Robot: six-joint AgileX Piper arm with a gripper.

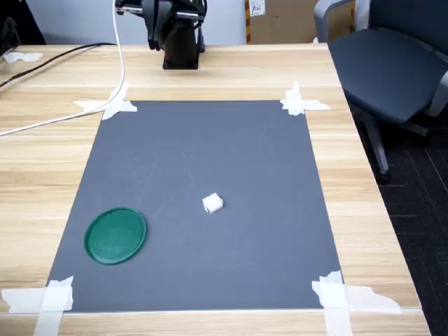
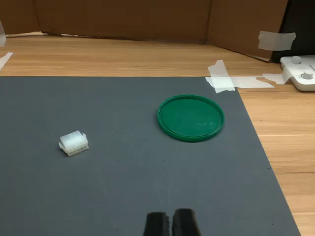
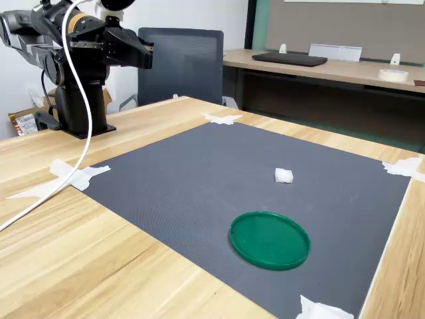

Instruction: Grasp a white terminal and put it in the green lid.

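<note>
The white terminal (image 1: pixel 213 204) (image 3: pixel 283 175) (image 2: pixel 74 143), a tiny blocky plastic piece, lies alone near the middle of the grey mat. The green lid (image 1: pixel 115 235) (image 3: pixel 269 239) (image 2: pixel 191 117) rests flat and empty on the mat, near the corner at the first exterior view's lower left. My gripper (image 3: pixel 145 56) (image 2: pixel 171 223) is held high by the arm's base at the far edge of the table, well away from both. In the wrist view its dark fingertips (image 2: pixel 157 224) stand together with nothing between them.
The grey mat (image 1: pixel 231 154) is taped at its corners with white tape (image 1: pixel 301 103) to a wooden table. The arm's black base (image 1: pixel 180 49) and a white cable (image 1: pixel 63 119) sit behind the mat. An office chair (image 1: pixel 388 63) stands at the first exterior view's right.
</note>
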